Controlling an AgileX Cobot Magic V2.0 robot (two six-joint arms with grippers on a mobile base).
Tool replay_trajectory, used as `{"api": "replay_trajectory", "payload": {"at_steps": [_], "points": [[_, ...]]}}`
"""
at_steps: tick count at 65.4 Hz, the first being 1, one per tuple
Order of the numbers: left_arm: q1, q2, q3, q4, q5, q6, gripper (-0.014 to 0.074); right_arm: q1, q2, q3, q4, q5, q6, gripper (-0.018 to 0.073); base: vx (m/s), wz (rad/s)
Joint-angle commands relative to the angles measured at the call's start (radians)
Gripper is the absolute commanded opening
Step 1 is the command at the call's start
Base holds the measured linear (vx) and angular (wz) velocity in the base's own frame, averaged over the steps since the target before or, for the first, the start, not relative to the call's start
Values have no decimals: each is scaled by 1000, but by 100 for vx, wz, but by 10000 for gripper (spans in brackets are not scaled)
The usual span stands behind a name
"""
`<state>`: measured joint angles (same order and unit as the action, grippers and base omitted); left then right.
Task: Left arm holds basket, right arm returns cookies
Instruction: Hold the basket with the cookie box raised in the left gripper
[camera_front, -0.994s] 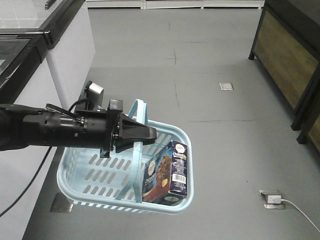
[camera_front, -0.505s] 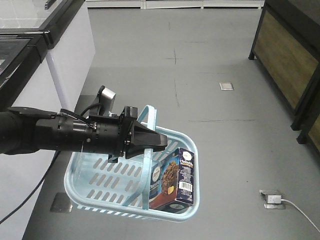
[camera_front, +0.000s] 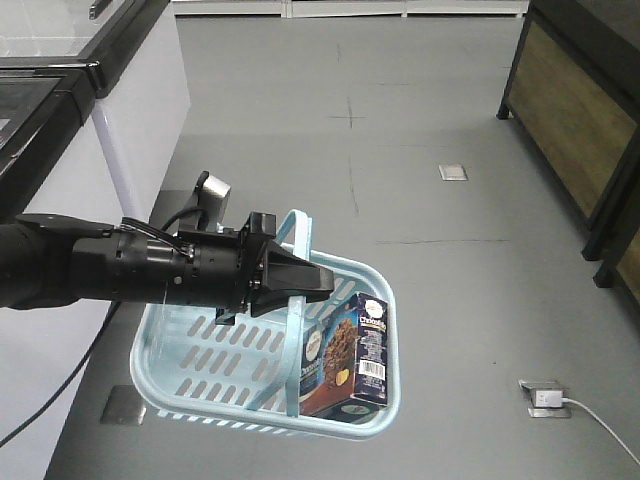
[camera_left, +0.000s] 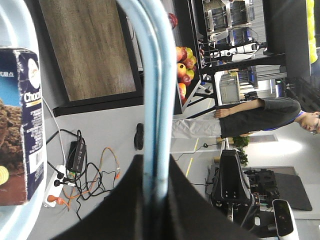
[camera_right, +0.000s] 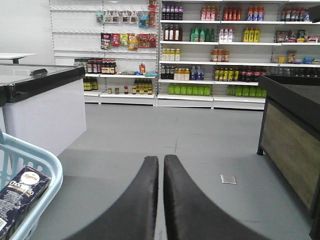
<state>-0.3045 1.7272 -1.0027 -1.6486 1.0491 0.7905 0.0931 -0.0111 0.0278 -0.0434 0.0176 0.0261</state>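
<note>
Standing cookies (camera_front: 345, 355) in basket (camera_front: 212, 347), axis vert.

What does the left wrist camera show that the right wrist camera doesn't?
Only the left wrist view: the left tool closed on the basket by its hoop handle, plus red apples on a stand, a standing person and a power strip with tangled cables on the floor. Only the right wrist view: the right tool, fingers together and empty, a chest freezer and store shelves of bottles. Both: part of the light blue basket and the cookie carton inside it.
</note>
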Motion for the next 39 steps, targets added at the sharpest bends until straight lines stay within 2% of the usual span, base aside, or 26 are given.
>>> {"api": "replay_trajectory", "payload": {"at_steps": [1, 39], "points": [[-4, -59, -27, -130, 63, 1, -3, -1, -13, 19, -7, -71, 2, -6, 0, 0], [-4, -59, -27, -131, 65, 1, -3, -1, -13, 19, -7, -71, 2, -6, 0, 0]]}}
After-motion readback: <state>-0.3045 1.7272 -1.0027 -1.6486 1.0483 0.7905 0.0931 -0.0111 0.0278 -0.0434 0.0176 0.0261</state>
